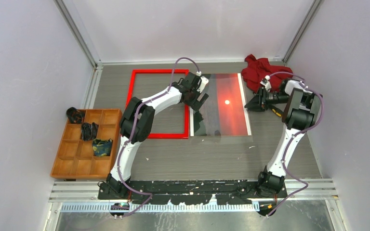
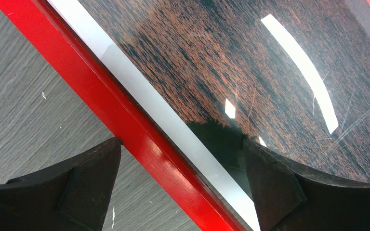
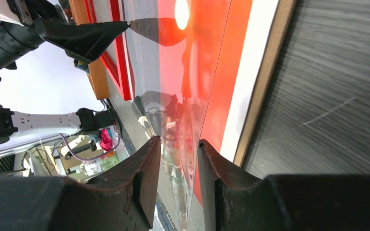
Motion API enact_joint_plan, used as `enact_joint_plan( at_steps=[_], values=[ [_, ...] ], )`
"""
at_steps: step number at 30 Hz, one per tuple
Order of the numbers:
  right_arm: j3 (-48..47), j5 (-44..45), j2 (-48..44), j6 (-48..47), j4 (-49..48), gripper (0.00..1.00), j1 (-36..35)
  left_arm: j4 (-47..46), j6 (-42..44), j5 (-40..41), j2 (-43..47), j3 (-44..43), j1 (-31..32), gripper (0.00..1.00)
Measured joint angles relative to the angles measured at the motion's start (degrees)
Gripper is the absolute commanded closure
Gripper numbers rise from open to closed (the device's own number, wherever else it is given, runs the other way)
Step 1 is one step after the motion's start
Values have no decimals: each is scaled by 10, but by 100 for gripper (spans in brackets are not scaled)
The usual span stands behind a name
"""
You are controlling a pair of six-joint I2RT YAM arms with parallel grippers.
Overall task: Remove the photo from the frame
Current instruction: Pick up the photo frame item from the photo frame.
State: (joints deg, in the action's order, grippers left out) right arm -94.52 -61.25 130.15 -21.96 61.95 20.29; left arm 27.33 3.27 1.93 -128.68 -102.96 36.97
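The red frame [image 1: 159,72] lies flat at left centre with bare table inside it. Beside its right rail [image 2: 101,96] lies the sunset photo [image 1: 231,115] on a brown backing board [image 3: 270,72], under a clear sheet [image 3: 173,72]. My left gripper [image 1: 201,98] hovers open, straddling the rail and the photo's white left strip [image 2: 181,142]. My right gripper [image 1: 250,103] is at the photo's right edge. Its fingers [image 3: 179,139] stand partly apart around the sheet's raised edge. The sheet runs close along the finger nearer the table, with a gap to the other.
A wooden compartment tray [image 1: 62,163] holding a few dark items sits at the left edge. A crumpled red cloth [image 1: 260,70] lies at the back right, just behind the right arm. Walls close in the table on three sides.
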Motion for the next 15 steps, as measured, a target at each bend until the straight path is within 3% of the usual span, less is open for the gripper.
enact_joint_plan(
  at_steps=[15],
  values=[
    [-8,-43,24,-2,18,55,-2,0,0,0,0,0,0,3]
  ],
)
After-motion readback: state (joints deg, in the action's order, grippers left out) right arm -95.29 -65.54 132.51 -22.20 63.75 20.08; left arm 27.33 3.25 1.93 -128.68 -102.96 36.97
